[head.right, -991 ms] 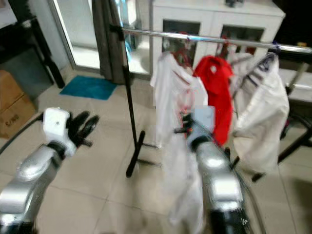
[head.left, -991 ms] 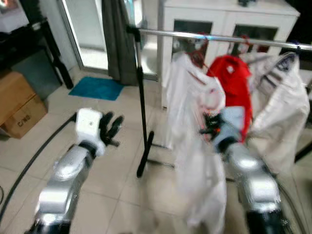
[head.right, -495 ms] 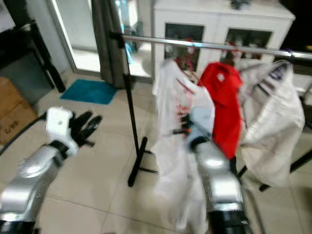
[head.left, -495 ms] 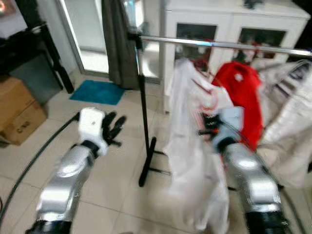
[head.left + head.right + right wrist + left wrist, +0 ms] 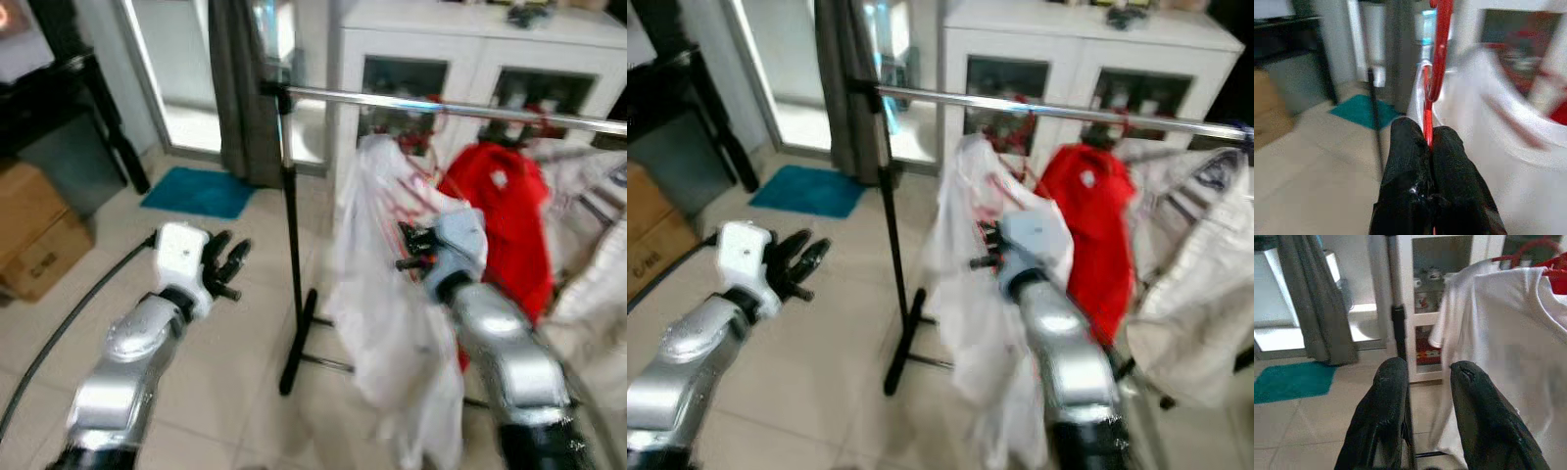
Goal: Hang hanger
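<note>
Right pincer (image 5: 1429, 147): clamped on red hanger (image 5: 1439, 58) carrying white shirt (image 5: 392, 313).
Left pincer (image 5: 1425, 396): apart, idle.
Risk: hook misses rail (image 5: 441, 106) at 12 o'clock; shirt drops.

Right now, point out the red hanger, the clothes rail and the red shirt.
red hanger (image 5: 1441, 49): right wrist view, on its hook.
clothes rail (image 5: 392, 102): left eye view, on the horizontal bar.
red shirt (image 5: 1095, 220): right eye view, on its front.
</note>
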### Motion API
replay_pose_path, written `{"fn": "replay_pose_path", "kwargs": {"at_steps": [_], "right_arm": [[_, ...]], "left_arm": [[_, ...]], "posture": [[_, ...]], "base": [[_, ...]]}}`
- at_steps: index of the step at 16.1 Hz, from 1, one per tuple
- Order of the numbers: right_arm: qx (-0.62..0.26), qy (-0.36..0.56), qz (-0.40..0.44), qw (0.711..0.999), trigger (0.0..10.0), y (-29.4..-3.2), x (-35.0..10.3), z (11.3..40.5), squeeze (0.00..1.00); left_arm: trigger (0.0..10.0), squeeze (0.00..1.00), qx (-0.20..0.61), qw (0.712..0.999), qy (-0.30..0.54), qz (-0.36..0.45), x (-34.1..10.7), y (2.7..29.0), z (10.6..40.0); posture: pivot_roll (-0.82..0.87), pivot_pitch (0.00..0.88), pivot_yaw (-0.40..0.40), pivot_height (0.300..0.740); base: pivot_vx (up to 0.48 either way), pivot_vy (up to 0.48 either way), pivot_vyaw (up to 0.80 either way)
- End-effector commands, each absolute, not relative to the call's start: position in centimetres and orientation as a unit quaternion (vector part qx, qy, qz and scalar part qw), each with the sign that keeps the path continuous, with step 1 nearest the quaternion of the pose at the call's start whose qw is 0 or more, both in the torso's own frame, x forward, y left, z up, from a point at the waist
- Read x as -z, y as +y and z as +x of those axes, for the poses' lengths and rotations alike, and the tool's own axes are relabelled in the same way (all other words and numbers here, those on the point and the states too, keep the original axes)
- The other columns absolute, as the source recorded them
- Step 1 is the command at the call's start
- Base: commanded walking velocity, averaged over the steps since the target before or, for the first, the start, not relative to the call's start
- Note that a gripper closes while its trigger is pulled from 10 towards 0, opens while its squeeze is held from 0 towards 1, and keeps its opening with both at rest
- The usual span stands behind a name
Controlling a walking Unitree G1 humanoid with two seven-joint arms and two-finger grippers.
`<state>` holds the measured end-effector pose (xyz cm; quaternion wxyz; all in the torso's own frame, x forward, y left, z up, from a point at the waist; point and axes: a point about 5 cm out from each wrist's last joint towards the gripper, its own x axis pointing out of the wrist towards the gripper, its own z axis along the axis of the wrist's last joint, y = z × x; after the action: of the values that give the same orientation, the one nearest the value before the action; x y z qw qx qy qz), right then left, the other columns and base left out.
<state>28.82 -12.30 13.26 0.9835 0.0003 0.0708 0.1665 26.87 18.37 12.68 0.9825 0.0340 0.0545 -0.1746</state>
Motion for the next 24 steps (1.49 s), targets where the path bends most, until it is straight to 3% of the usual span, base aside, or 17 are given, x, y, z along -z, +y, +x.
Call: {"fn": "replay_pose_path", "kwargs": {"at_steps": [1, 14, 19, 24], "right_arm": [[-0.162, 0.045, -0.008, 0.986, 10.0, -12.7, -15.0, 29.3, 0.0], [-0.156, 0.032, 0.005, 0.987, 10.0, -10.7, -17.1, 31.5, 0.0], [-0.141, 0.018, 0.007, 0.99, 10.0, -10.3, -18.1, 33.2, 0.0], [-0.116, 0.043, 0.023, 0.992, 10.0, -10.2, -18.1, 35.7, 0.0]], "left_arm": [[10.0, 0.0, 0.19, 0.98, 0.047, 0.039, -13.2, 17.7, 27.0], [10.0, 0.0, 0.242, 0.967, 0.047, 0.06, -13.9, 17.3, 27.2], [10.0, 0.0, 0.323, 0.945, 0.032, 0.041, -14.6, 16.0, 26.5], [10.0, 0.0, 0.35, 0.935, 0.026, 0.047, -15.4, 16.7, 26.5]], "posture": [[0.0, 0.0, 0.021, 0.74], [0.02, 0.0, 0.032, 0.74], [0.01, 0.0, 0.062, 0.74], [0.01, 0.0, 0.057, 0.74]], "base": [[0.36, 0.0, 0.0], [0.35, 0.0, 0.0], [0.0, 0.0, 0.0], [0.0, 0.0, 0.0]]}}
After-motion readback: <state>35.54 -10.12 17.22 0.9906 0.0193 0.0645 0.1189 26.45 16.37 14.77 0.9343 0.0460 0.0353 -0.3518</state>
